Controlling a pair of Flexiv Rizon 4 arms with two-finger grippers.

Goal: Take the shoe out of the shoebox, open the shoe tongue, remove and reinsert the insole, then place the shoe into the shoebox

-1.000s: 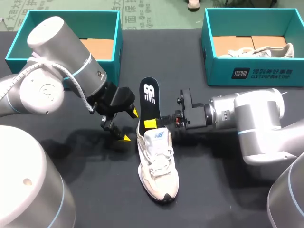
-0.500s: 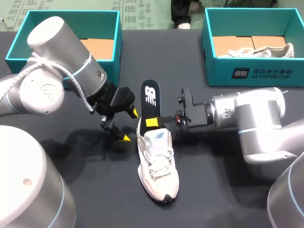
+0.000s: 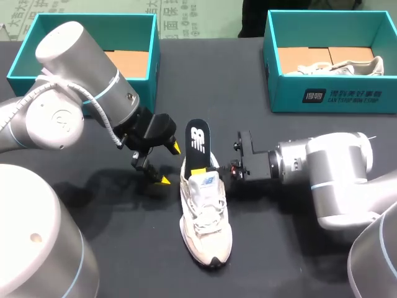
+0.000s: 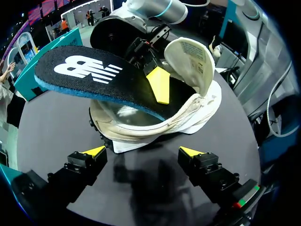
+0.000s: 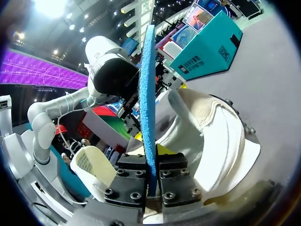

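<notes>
A cream sneaker lies on the dark table, heel toward the far side. A black insole with a white logo stands tilted out of the heel opening, its lower end inside the shoe. My right gripper comes in from the right and is shut on the insole's lower part; its wrist view shows the blue insole edge pinched between the fingers, with the shoe beside it. My left gripper hangs open just left of the heel. In its wrist view, insole and shoe lie ahead of the left gripper.
A teal shoebox with a cardboard floor stands at the far left. Another teal shoebox at the far right holds a second pale shoe. Both arms crowd the table's middle around the sneaker.
My right gripper closed on the insole and shifted slightly nearer, pushing the insole deeper into the shoe. The left arm stayed still and open.
</notes>
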